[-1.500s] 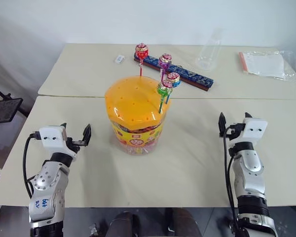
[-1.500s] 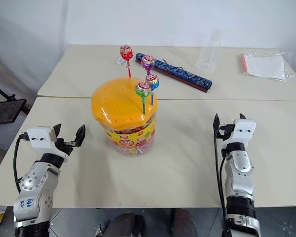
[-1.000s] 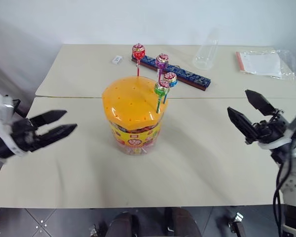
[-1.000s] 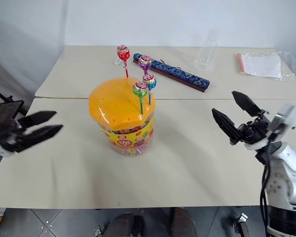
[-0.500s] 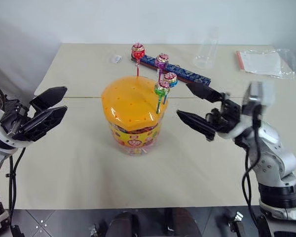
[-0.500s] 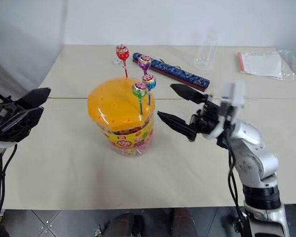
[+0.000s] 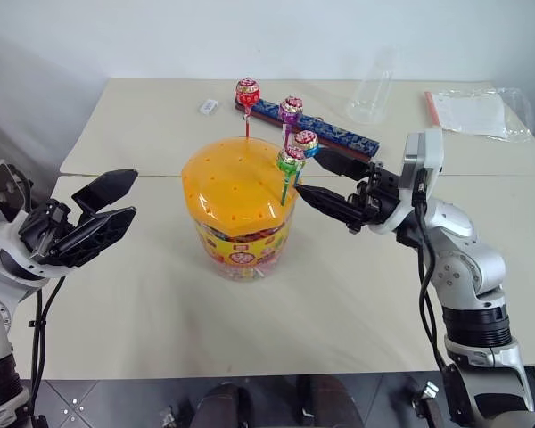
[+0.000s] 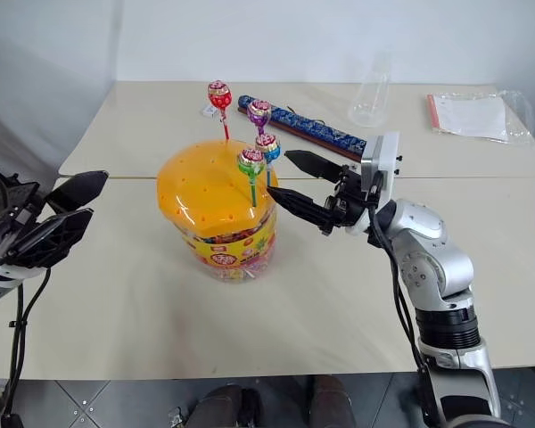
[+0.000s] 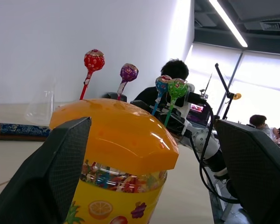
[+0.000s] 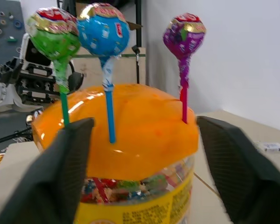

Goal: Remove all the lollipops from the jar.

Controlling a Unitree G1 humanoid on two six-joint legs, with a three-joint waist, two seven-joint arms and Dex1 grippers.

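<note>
The jar (image 7: 241, 241) stands mid-table, a clear cylinder with a yellow printed label and an orange domed lid (image 7: 234, 183). Several lollipops stand upright in the lid's holes: red (image 7: 247, 92), purple (image 7: 291, 110), blue (image 7: 306, 143) and green (image 7: 291, 161). My right gripper (image 7: 308, 172) is open just right of the blue and green ones, its fingers pointing at their sticks without touching them. In the right wrist view the green (image 10: 53, 32), blue (image 10: 102, 30) and purple (image 10: 184, 30) heads rise ahead of the open fingers (image 10: 72, 163). My left gripper (image 7: 132, 196) is open and empty, left of the jar.
A long blue patterned box (image 7: 325, 132) lies behind the jar. A clear plastic bottle (image 7: 374, 89), a bag of papers (image 7: 477, 111) and a small white item (image 7: 209, 107) sit on the far table. People (image 9: 170, 74) show in the background beyond the jar.
Both arms rose from the table. My right gripper swung left to the blue and green lollipops and its jaws narrowed. My left gripper tilted up.
</note>
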